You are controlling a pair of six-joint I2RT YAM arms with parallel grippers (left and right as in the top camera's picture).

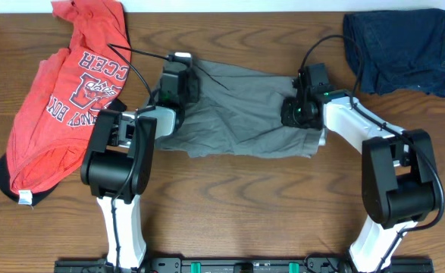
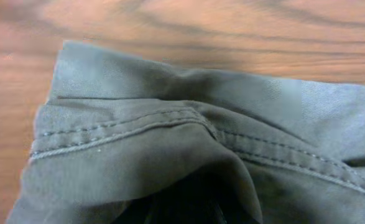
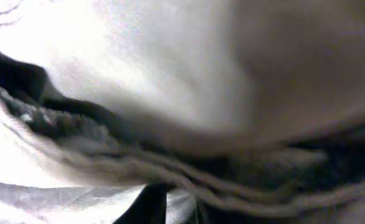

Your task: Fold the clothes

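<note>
At the two ends of the shorts, the left gripper and right gripper hide their fingertips under their own bodies. The right wrist view is all blurred cloth. Left of the shorts, the T-shirt runs past the top edge.

overhead: straight down, whole bench.
left wrist: close on shorts, bench beyond.
right wrist: hard against shorts, blurred.
shared: the shorts.

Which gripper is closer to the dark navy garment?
Right. The right gripper is on the grey shorts' end nearest the navy garment; the left gripper is at the shorts' opposite end.
</note>
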